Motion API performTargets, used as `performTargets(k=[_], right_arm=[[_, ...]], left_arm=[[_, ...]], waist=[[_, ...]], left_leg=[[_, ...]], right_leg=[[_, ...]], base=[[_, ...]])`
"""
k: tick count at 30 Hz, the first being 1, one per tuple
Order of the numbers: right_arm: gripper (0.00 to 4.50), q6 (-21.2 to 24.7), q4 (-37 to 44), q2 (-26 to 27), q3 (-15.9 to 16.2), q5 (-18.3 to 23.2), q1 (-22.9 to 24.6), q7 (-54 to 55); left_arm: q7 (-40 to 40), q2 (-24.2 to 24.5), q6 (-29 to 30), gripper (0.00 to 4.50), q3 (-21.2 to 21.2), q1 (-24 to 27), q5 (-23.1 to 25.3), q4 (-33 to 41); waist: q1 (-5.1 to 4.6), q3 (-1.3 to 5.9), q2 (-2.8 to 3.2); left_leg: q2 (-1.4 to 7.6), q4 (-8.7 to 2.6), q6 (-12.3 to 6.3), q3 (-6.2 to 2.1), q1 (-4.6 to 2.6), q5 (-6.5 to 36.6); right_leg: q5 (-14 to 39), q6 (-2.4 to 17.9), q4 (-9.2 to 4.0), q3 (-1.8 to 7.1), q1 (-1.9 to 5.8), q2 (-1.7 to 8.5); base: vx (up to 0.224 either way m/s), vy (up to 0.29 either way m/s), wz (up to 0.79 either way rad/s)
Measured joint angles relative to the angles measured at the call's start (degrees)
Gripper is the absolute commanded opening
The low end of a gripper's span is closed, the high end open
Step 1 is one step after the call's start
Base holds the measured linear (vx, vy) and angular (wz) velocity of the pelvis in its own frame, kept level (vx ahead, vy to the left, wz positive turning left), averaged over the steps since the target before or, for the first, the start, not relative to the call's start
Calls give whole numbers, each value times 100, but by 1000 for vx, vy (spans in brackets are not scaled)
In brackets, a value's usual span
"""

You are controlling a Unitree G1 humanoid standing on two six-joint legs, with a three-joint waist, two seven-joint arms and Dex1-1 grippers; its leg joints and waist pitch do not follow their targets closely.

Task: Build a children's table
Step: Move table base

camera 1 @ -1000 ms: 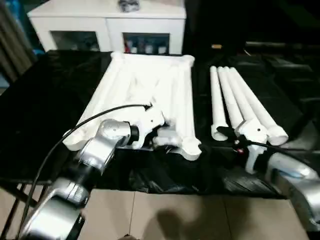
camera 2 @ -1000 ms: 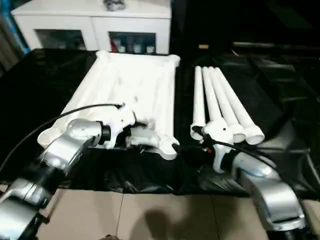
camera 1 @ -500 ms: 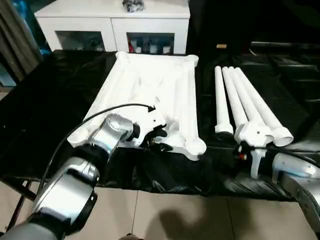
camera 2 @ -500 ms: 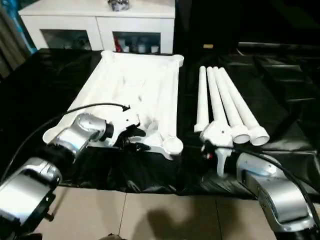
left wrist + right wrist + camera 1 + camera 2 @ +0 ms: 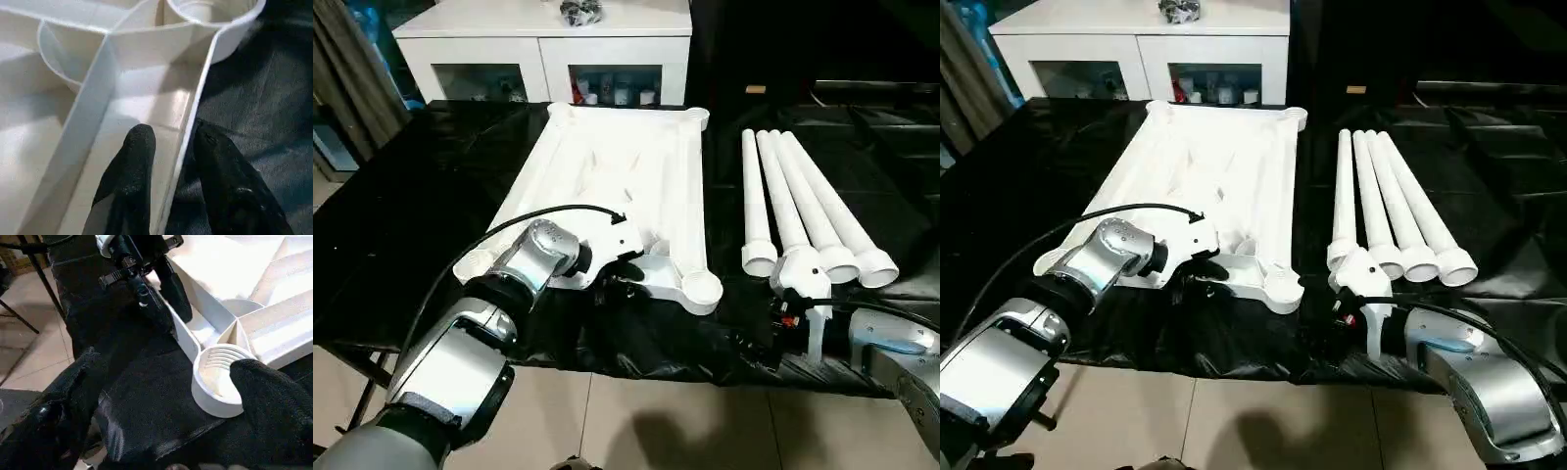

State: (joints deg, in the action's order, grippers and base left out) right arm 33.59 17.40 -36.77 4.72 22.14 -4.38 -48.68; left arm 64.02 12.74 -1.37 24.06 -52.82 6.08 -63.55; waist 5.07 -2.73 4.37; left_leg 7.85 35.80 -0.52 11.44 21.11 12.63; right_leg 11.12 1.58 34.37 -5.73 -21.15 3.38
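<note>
Upside down on a black cover (image 5: 401, 206): the table top (image 5: 607, 166), ribs facing up, far edge toward a white cabinet (image 5: 543, 39). Beyond the table top, on that cabinet, a small dark heap (image 5: 579, 12), too small to identify.

At the near edge of the table top, beside its near right corner socket (image 5: 702, 289): the left gripper (image 5: 173, 132). Straddles the thin rim wall there, one of the fingers (image 5: 139, 147) inside the ribbed bay, the other outside over the black cover. Narrowly parted; a slit of space visible between the inner finger and the wall, so not clearly clamped on it. Outer finger close against the wall; contact hard to judge. From the head views, dark fingertips visible past the white wrist housing, a black cable (image 5: 509, 227) looping over it.

To the right of the table top, apart from it: four tube legs (image 5: 803, 206) side by side, touching one another, flared ends toward the robot.

Near the table top's near right corner, just in front of the leg ends: the right gripper (image 5: 165, 360), spread wide, nothing between its fingers. Blends into the black cover in the head views, outline hard to separate. In its wrist view, one finger partly covering the corner socket, the far side of the table top cut off by the frame.
</note>
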Motion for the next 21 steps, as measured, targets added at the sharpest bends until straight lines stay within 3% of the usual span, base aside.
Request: performTargets(k=[9,21], right_arm=[[450,12,50,-17,0,32,-1,0],[450,15,55,-10,-4,26,16,126]], left_arm=[[-78,-77,-157,60,-21,-79,114,-195],[-610,1,118,1,-277,316,84,531]], waist=[[-6,0,4],[-206,1,7]], left_leg=[[0,-1,0,0,1,0],[0,-15,-28,-1,49,-16]], right_leg=[[0,-1,-4,0,0,0],[1,0,-3,1,-62,0]], base=[[0,0,0],[0,0,0]])
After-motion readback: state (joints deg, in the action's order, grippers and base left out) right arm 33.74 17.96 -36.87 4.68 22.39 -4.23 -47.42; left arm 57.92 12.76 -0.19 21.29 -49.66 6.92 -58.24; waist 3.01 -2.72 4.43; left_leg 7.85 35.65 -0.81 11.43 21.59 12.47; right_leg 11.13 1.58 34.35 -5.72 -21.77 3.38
